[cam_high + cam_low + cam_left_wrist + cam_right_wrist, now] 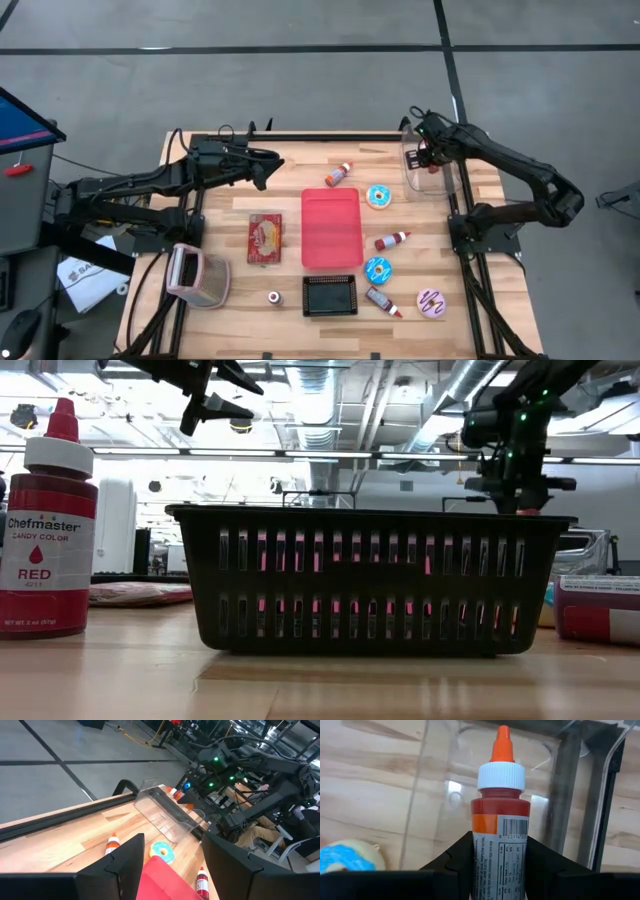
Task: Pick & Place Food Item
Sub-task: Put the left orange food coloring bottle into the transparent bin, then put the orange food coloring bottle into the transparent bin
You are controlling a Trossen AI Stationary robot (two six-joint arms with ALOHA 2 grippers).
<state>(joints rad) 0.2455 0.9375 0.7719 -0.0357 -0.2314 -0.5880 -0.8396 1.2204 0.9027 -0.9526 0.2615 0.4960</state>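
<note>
Bottle [500, 820] of orange food colour, white cap and orange tip, sits pinched between the right gripper's [499, 870] fingers, raised over the clear plastic bin [440, 185] at the tabletop's [230, 210] far right corner. A blue-iced donut [379, 197] lies just beside the bin, next to the red tray [331, 228]. The left gripper [262, 168] hangs above the far left of the tabletop, fingers spread and holding nothing.

2 dark jointed arms, black cables, green lights
</note>
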